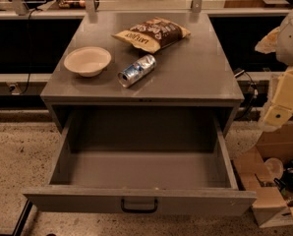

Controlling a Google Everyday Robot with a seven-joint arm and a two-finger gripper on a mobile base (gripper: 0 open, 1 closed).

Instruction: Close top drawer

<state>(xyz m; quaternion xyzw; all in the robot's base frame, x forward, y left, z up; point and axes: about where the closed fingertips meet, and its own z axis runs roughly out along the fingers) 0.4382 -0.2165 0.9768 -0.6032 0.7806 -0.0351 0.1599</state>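
The top drawer [77,199] of the grey metal cabinet stands pulled far out toward me. Its deep box is empty inside. A small dark bar handle [139,206] sits at the centre of its plain front panel. My gripper [278,113] hangs at the right edge of the view, on pale yellowish arm parts. It is to the right of the cabinet, higher than the cabinet top, and touches nothing. The lower drawers are out of view.
On the cabinet top [195,73] lie a pale bowl [87,60], a tipped drink can [136,70] and a chip bag [151,33]. An open cardboard box [272,181] with clutter stands on the floor to the drawer's right. A shelf rail runs behind.
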